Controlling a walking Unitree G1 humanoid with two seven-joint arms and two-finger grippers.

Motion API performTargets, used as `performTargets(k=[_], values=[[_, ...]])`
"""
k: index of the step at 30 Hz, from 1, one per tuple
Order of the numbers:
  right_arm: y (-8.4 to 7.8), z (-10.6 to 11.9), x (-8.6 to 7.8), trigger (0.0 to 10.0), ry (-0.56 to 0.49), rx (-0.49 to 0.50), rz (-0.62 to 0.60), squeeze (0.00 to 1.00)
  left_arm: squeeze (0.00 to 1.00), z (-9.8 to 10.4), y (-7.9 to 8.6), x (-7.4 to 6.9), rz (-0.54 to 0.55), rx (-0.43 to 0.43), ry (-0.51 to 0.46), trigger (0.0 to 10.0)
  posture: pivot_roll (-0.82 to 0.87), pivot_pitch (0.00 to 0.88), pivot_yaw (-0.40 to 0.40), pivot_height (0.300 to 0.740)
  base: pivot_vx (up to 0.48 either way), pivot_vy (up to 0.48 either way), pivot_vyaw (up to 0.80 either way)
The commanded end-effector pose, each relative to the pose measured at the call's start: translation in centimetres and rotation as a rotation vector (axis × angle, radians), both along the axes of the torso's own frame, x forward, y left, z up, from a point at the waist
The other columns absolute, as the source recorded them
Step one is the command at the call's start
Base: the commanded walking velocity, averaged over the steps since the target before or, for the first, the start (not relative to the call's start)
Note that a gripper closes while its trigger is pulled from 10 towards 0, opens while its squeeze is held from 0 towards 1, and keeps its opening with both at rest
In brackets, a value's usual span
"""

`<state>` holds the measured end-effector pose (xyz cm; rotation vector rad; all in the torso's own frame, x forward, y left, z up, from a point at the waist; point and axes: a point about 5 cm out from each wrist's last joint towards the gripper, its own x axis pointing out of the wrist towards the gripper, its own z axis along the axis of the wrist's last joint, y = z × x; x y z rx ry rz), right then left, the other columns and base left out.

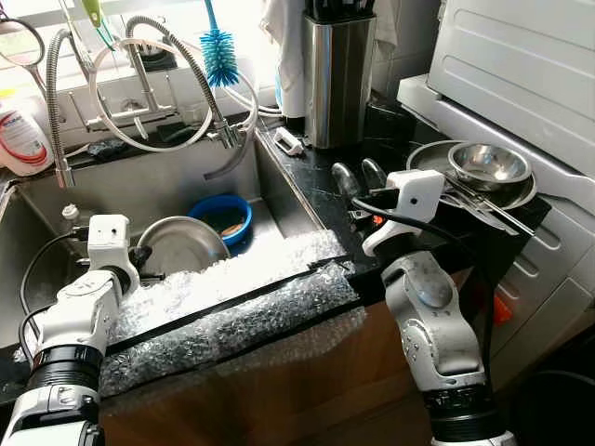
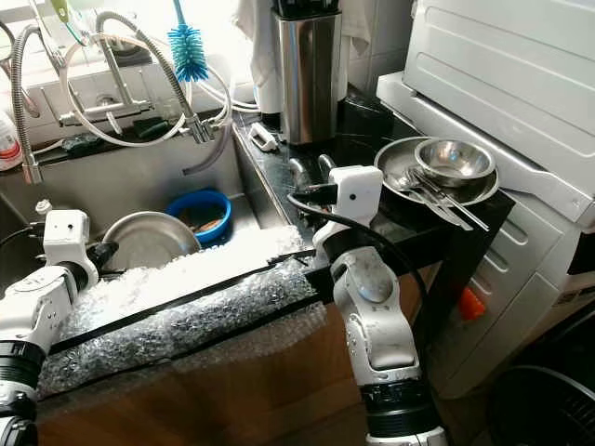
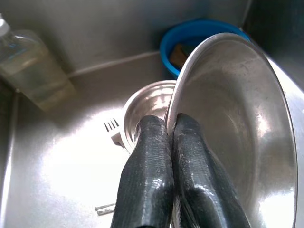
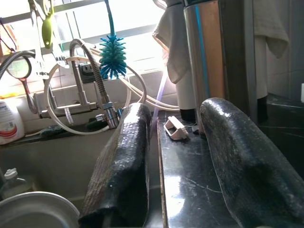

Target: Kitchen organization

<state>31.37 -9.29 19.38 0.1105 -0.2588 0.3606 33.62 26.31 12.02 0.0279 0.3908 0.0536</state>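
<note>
Bubble wrap (image 1: pixel 232 311) lies along the sink's front edge at the bottom centre of the head views, taped down under a black strip, probably as padding where arms and dishes cross the rim. Just behind it, at lower left, the left claw (image 3: pixel 166 137) is clenched on the rim of a steel bowl (image 3: pixel 237 133), one finger on each side of the thin edge. That pinch holds the bowl tilted up on its side above the sink (image 1: pixel 158 190) floor, which would suit lifting it out. Beneath it in the left wrist view sits a smaller steel dish (image 3: pixel 142 107) with a white fork (image 3: pixel 113 130) beside it, and a blue bowl (image 1: pixel 223 216) stands further back toward the sink's right wall.

At centre right, the right claw (image 4: pixel 173 166) hovers over the black counter (image 1: pixel 316 172), its fingers spread apart and holding nothing. It may be waiting to receive the bowl, though that is only a guess.

Right of it, a steel plate (image 1: pixel 423 158) carries a steel basin (image 1: pixel 490 165) and some loose cutlery (image 1: pixel 483 200), apparently the stacking spot for finished dishes. Farther back stand a tall steel knife block (image 1: pixel 339 79), a coiled tap hose (image 1: pixel 186 56) and a blue bottle brush (image 1: pixel 220 51) hanging at the upper centre.
</note>
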Motion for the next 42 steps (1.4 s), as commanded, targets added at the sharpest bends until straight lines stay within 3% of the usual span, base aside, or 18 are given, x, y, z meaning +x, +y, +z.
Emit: performTargets(k=[1, 2, 3, 4, 5, 30, 31, 32, 35, 36, 39, 42], values=[[0.5, 0.4, 0.1, 10.0, -0.003, -0.01, 0.021, 0.0, 0.0, -2.1, -0.3, -0.8, -0.011, -0.013, 0.103, 10.0, -0.12, 0.0, 0.081, 0.74, 0.0, 0.0, 0.0], [0.6, 0.4, 0.1, 10.0, -0.002, -0.012, 0.022, 0.0, 0.0, -2.2, -0.4, -0.8, -0.016, -0.017, 0.107, 10.0, -0.12, 0.0, 0.081, 0.74, 0.0, 0.0, 0.0], [0.6, 0.4, 0.1, 10.0, -0.001, -0.013, 0.024, 0.0, 0.71, -2.2, -0.5, -0.8, -0.023, -0.021, 0.11, 10.0, -0.12, 0.0, 0.08, 0.74, 0.0, 0.0, 0.0], [0.6, 0.4, 0.1, 10.0, -0.001, -0.013, 0.026, 0.0, 0.71, -2.3, -0.6, -0.8, -0.028, -0.024, 0.112, 10.0, -0.12, 0.0, 0.079, 0.74, 0.0, 0.0, 0.0], [0.7, 0.3, 0.1, 10.0, 0.002, -0.014, 0.029, 0.0, 1.0, -2.4, -0.8, -0.9, -0.037, -0.024, 0.117, 10.0, -0.12, 0.0, 0.079, 0.74, 0.0, 0.0, 0.0], [1.3, -0.1, 0.2, 10.0, 0.034, -0.033, 0.069, 0.0, 1.0, -2.2, -0.9, -1.1, -0.051, -0.083, 0.134, 10.0, -0.11, 0.0, 0.075, 0.74, 0.0, 0.0, 0.0], [1.3, 0.0, 0.2, 10.0, 0.033, -0.033, 0.07, 0.0, 0.0, -0.7, -0.4, -0.6, -0.018, -0.085, 0.008, 10.0, -0.12, 0.0, 0.075, 0.74, 0.0, 0.0, 0.0], [1.3, 0.0, 0.2, 10.0, 0.03, -0.031, 0.069, 0.0, 0.0, 1.6, 0.3, -0.2, 0.029, -0.081, -0.174, 10.0, -0.12, 0.0, 0.075, 0.74, 0.0, 0.0, 0.0], [1.1, 0.1, 0.3, 10.0, 0.024, -0.027, 0.06, 0.0, 0.0, 4.4, 0.7, -0.4, 0.05, -0.089, -0.368, 10.0, -0.12, 0.0, 0.075, 0.74, 0.0, 0.0, 0.0], [1.0, 0.2, 0.3, 10.0, 0.019, -0.025, 0.051, 0.0, 0.0, 5.9, 1.0, -1.2, 0.054, -0.068, -0.471, 10.0, -0.12, 0.0, 0.076, 0.74, 0.0, 0.0, 0.0], [0.7, 0.4, 0.3, 10.0, 0.01, -0.018, 0.039, 0.0, 0.0, 7.2, 1.0, -2.6, 0.055, 0.018, -0.571, 10.0, -0.12, 0.0, 0.074, 0.74, 0.0, 0.0, 0.0], [0.4, 0.6, 0.4, 10.0, -0.006, -0.018, 0.03, 0.0, 0.0, 7.5, 1.0, -4.7, 0.076, -0.004, -0.669, 10.0, -0.12, 0.0, 0.071, 0.74, 0.0, 0.0, 0.0]])
